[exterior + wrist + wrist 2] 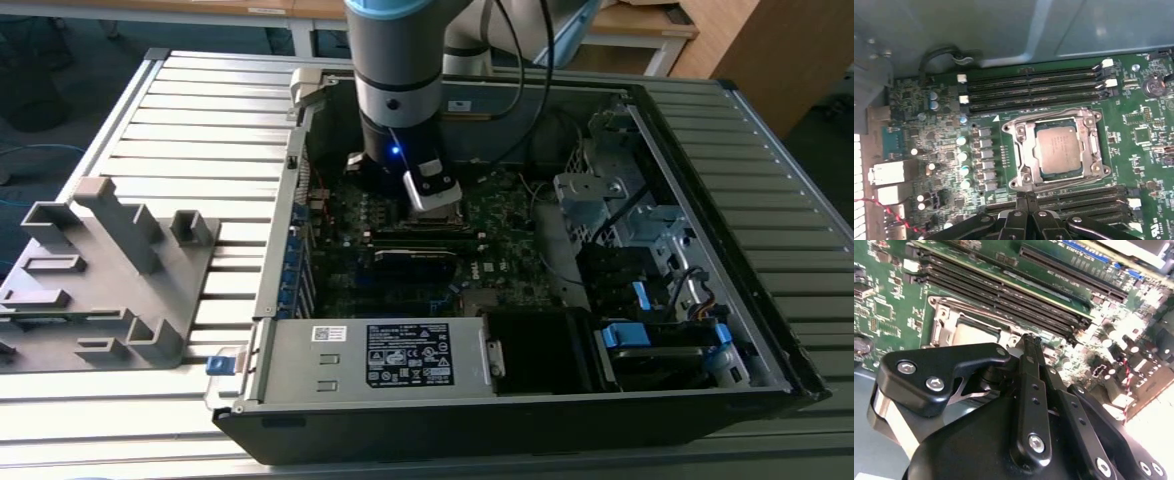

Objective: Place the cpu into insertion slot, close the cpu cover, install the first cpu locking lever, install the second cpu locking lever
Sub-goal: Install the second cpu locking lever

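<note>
One arm, mine, reaches down into the open case (747, 340), wrist over the board (507, 260) near its far edge in the exterior view. My gripper (1026, 199) has its fingers pressed together, tips meeting with nothing between them, right at the socket's edge in the first wrist view; in the second wrist view the same closed tips (1029, 342) sit just beside the socket frame. The cpu (1063, 149) lies flat in the slot (1026, 150), grey top up, sitting square inside it. The cover (1093, 145) is down around the chip, its window showing the chip's top, frame flat on the socket. Whether the levers are latched I cannot tell; thin metal runs along the socket's sides. Memory slots (1034, 90) run in rows on both long sides of the socket, one set just beside my fingertips. A coin cell (1153, 86) sits near the board's corner. In the exterior view a grey power supply (387, 355) fills the case's near edge, drive bays (654, 330) at the exterior view's right. The case rests on a slatted table (174, 120), with a grey fixture (107, 270) near the table's edge at the exterior view's left.
</note>
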`<state>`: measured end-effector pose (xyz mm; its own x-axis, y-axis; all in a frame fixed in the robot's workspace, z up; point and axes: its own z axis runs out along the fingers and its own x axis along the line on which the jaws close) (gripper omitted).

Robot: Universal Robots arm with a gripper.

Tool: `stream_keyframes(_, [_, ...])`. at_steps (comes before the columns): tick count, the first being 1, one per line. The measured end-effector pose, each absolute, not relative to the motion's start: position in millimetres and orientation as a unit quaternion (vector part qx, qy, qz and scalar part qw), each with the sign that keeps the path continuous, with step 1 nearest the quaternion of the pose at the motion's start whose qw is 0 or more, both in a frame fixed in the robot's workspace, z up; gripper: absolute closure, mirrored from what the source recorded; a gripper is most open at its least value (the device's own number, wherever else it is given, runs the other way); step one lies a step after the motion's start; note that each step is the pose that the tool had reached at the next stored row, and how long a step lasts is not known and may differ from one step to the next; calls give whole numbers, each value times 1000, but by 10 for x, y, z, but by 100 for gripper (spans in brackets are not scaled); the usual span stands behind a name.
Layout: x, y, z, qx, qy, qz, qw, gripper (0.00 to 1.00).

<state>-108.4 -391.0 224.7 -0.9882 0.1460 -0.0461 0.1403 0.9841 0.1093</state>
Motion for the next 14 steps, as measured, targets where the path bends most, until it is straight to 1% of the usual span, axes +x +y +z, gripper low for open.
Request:
stream_keyframes(9, [-850,-3862,2233,74,996,48,27,89])
stream_keyframes(14, [-823,-3711,2221,73,996,41,28,89])
